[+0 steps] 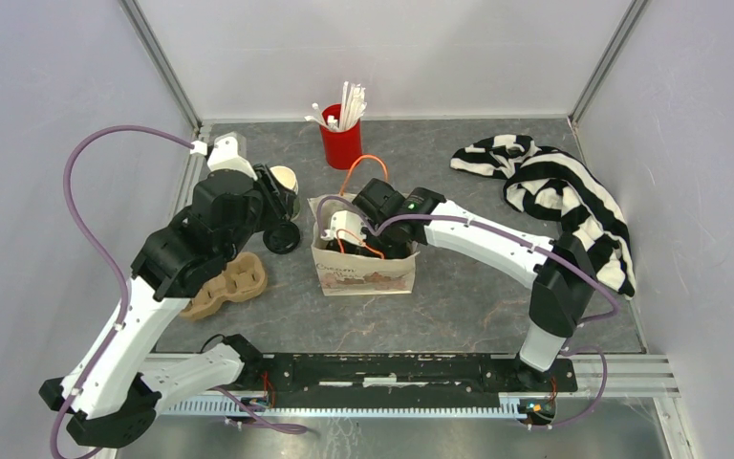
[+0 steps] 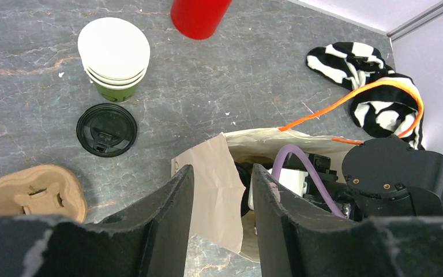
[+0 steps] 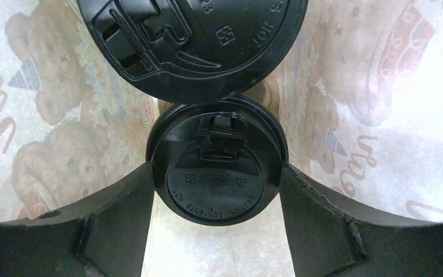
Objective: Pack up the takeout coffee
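Two takeout coffee cups show by their black lids in the right wrist view, inside the paper bag (image 1: pixel 368 273). One lidded cup (image 3: pixel 216 190) sits between the fingers of my right gripper (image 3: pixel 216 168), which touch the lid's rim on both sides. The other lidded cup (image 3: pixel 193 40) stands just beyond it, higher in the bag. My left gripper (image 2: pixel 222 170) hovers over the bag's left wall (image 2: pixel 213 190) with its jaws apart and nothing held.
A loose black lid (image 2: pixel 107 130) lies on the table beside a stack of lidless green cups (image 2: pixel 114 55). A cardboard cup carrier (image 1: pixel 229 285) lies to the left, a red cup of white sticks (image 1: pixel 341 139) at the back, and a striped cloth (image 1: pixel 554 201) on the right.
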Motion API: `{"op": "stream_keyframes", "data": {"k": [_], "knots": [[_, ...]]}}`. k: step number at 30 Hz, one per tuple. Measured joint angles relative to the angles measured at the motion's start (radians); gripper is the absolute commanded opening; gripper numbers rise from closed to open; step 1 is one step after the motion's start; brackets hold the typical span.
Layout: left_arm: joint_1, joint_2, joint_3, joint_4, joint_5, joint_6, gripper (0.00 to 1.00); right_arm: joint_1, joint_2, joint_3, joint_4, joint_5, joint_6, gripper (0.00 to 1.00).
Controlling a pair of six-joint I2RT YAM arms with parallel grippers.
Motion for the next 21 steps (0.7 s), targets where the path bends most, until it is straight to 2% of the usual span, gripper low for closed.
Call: {"op": "stream_keyframes", "data": {"k": [3, 4, 5, 6, 21], "knots": [[0.000, -0.001, 0.002, -0.008, 0.000, 0.001, 0.49, 0.000, 0.000, 0.005, -0.004, 0.000, 0.011, 0.64], [0.000, -0.001, 0.003, -0.010, 0.000, 0.001, 0.49, 0.000, 0.000, 0.010, -0.009, 0.000, 0.016, 0.75], [0.000, -0.002, 0.003, -0.012, 0.001, 0.001, 0.49, 0.000, 0.000, 0.015, -0.012, 0.000, 0.023, 0.89], [0.000, -0.003, 0.003, -0.014, 0.001, 0.001, 0.49, 0.000, 0.000, 0.022, -0.016, 0.000, 0.027, 0.98], [0.000, -0.023, 0.003, -0.036, 0.008, 0.001, 0.47, 0.011, -0.060, 0.171, -0.084, 0.029, 0.112, 0.98]]}}
